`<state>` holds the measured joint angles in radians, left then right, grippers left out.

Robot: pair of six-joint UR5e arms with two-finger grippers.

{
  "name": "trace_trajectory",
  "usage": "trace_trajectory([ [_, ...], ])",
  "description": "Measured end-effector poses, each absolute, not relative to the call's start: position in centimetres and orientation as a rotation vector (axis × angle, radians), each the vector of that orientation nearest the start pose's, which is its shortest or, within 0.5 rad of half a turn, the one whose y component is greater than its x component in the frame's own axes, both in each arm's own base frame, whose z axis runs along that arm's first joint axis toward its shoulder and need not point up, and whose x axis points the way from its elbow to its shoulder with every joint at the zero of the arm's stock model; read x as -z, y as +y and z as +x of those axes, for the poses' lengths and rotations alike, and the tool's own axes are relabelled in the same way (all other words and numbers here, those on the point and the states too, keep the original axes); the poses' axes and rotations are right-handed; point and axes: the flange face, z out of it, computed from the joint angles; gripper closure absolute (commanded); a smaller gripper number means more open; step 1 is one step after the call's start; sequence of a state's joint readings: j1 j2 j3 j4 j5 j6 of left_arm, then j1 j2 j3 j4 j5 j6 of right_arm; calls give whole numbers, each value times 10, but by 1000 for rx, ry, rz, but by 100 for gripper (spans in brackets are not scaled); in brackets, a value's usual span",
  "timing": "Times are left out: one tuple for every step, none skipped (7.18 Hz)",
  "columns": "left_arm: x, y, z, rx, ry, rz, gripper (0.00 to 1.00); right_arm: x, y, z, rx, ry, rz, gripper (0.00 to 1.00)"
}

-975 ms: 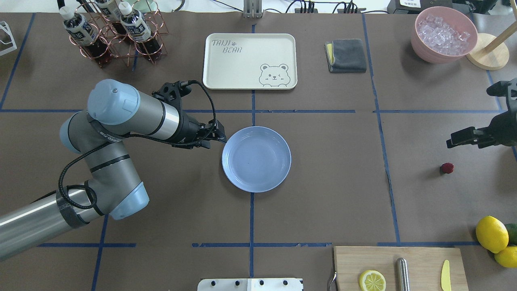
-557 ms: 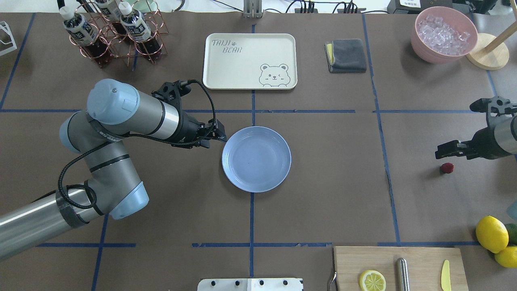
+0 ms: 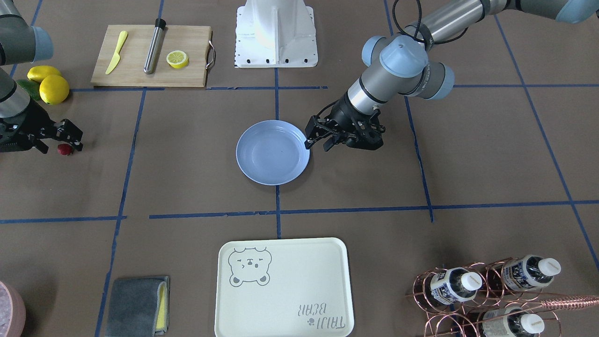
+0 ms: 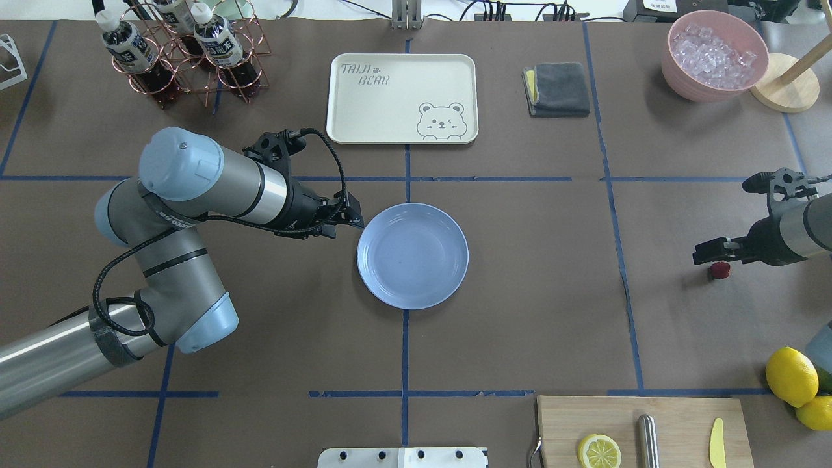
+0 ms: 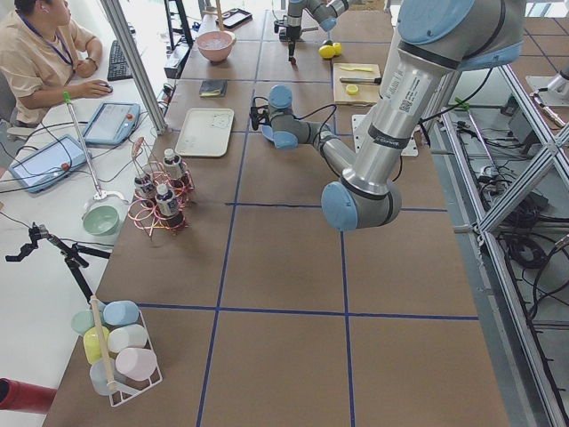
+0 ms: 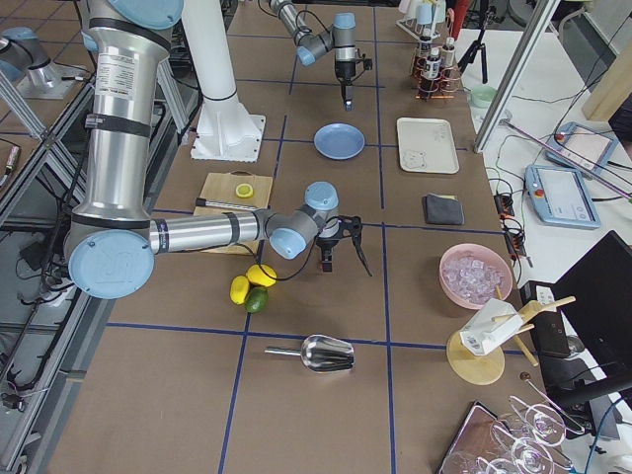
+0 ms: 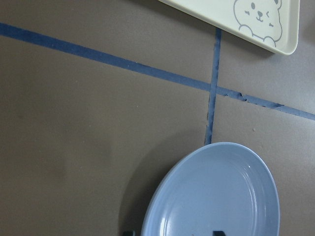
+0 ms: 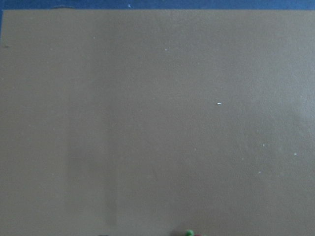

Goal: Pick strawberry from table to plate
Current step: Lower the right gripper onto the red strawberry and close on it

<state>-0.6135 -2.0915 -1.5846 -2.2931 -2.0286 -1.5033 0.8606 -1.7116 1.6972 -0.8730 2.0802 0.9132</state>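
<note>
- My right end effector (image 4: 703, 253) sits low over the far right side of the table (image 4: 520, 292), its two fingers spread apart and holding nothing.
- The strawberry (image 4: 717, 270) lies on the table just beside that end effector's tips. From overhead it shows right at the edge of the fingers, and from the front it sits just under them. I cannot tell whether a finger touches it.
- In my right wrist view only a speck of the berry's green top shows at the bottom edge; the rest is bare brown table.
- The plate (image 4: 412, 255) rests at the middle of the table, on a blue tape line, well apart from the strawberry.
- My left end effector (image 4: 354, 220) hangs at the plate's rim on my left side, fingers parted and gripping nothing. Its wrist view shows both fingertips at the bottom edge, over the plate's near edge.
- The cream bear tray (image 4: 402, 97) lies beyond the plate.
- Two lemons (image 4: 791, 376) sit near my right edge, closer to me than the berry.
</note>
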Motion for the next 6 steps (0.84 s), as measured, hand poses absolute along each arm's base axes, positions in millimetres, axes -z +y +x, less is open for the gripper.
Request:
trace_trajectory([
  [-264, -455, 492, 180, 1291, 39, 38, -603, -407, -242, -9, -828, 111, 36],
  [-265, -455, 493, 180, 1291, 39, 38, -608, -406, -242, -5, -831, 112, 49],
  [-265, -455, 493, 180, 1291, 39, 38, -610, -405, -242, -3, -834, 109, 49],
  [-265, -455, 493, 180, 1291, 39, 38, -609, -403, -241, -1, -837, 107, 49],
  [-265, -455, 493, 180, 1291, 39, 38, -609, -402, -241, 2, -842, 104, 49],
  [-264, -455, 492, 180, 1291, 39, 37, -608, -401, -240, 2, -844, 103, 46],
])
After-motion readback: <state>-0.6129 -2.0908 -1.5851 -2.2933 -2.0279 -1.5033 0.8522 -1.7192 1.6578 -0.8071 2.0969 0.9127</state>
